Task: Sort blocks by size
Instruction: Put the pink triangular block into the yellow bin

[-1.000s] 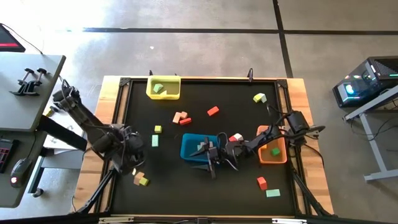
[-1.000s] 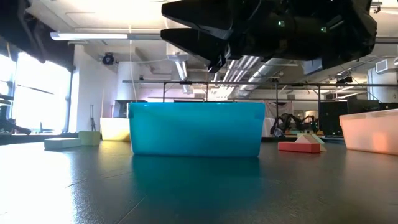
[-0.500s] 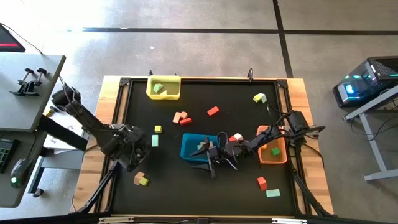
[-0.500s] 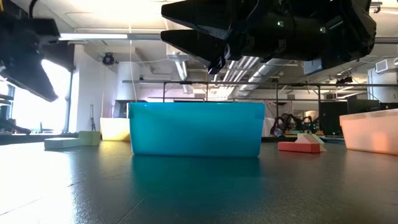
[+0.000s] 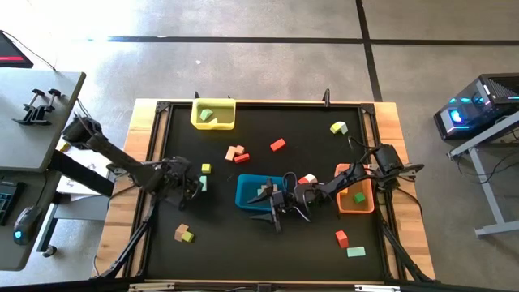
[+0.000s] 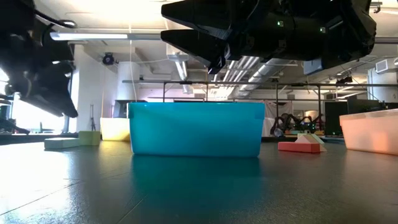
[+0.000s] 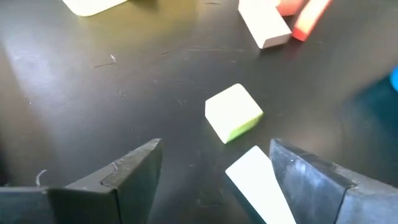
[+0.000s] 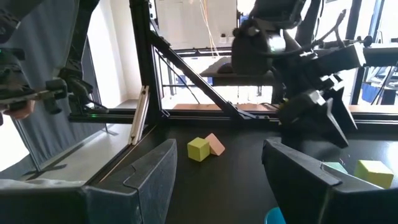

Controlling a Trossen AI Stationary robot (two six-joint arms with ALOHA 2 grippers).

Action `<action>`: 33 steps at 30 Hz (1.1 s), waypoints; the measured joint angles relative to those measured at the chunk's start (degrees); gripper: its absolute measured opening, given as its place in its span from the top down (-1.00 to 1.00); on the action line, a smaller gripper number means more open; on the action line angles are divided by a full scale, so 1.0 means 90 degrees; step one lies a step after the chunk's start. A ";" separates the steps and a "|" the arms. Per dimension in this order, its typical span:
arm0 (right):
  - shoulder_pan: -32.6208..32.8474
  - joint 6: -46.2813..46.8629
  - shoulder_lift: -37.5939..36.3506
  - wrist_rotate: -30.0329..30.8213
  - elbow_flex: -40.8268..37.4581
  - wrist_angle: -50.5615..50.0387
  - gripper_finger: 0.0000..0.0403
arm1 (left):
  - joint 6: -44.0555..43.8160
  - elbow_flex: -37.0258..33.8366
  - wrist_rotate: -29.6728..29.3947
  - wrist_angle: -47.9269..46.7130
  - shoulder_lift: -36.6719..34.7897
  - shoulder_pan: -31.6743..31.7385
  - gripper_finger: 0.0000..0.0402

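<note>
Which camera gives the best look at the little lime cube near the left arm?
The left wrist view: the lime cube sits large and unobstructed beyond the open left gripper. The high view shows it as a speck. The low view shows it smaller, at the left; the right wrist view glimpses a similar block.

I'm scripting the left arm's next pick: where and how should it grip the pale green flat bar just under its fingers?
Probably straight down from above, closing across the narrow width of the pale green flat bar. It lies flat between the open left gripper, its long sides free. The lime cube sits close beyond one end, so pinching lengthwise risks bumping it.
</note>
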 joint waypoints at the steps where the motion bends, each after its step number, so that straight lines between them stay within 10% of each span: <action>1: 0.0000 0.0000 0.0000 0.0000 0.0000 0.0000 -0.16 | 0.0071 -0.0023 0.0002 0.0064 0.0000 0.0091 -0.45; 15: 0.0000 0.0005 -0.0005 0.0000 0.0000 0.0000 -0.16 | 0.1894 -0.0607 0.0213 0.2669 0.0000 0.1080 -0.46; 33: 0.0000 0.0148 -0.0007 0.0002 0.0000 -0.0050 -0.16 | 0.1181 -0.0200 0.0951 0.1220 0.0000 0.0297 -0.46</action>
